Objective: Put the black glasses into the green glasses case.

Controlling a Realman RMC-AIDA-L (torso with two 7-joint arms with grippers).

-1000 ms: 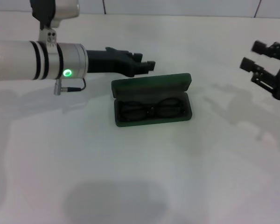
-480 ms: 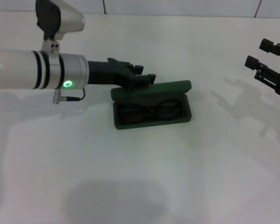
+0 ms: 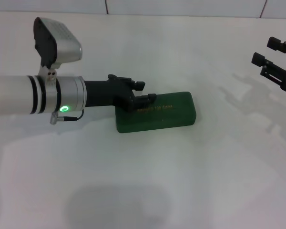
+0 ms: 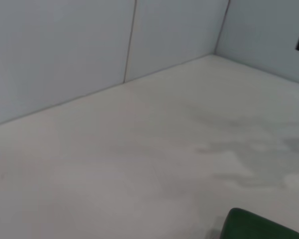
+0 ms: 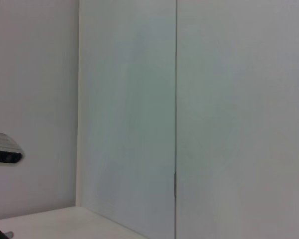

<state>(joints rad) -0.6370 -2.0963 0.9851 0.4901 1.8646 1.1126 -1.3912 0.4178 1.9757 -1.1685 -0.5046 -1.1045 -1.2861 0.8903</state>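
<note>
The left gripper (image 3: 147, 92) rests on the shut lid of the green glasses case (image 3: 167, 113) at its nine o'clock end, jaws spread. The case lies mid-bench (image 3: 133, 181); no glasses show. At three o'clock the right gripper (image 3: 271, 53) hangs, jaws spread.

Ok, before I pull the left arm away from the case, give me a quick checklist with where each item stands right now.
1. Lid of the green glasses case down flat: ok, gold lettering faces up and no gap shows in the head view.
2. Black glasses inside: cannot tell, the shut lid hides them; none lie on the table.
3. Left tool free to lift: cannot tell; its tips sit at the case's rear left edge, contact unclear.
4. Right tool out of the way: ok, open and raised at the far right.
5. Case flat on the table: ok.
</note>
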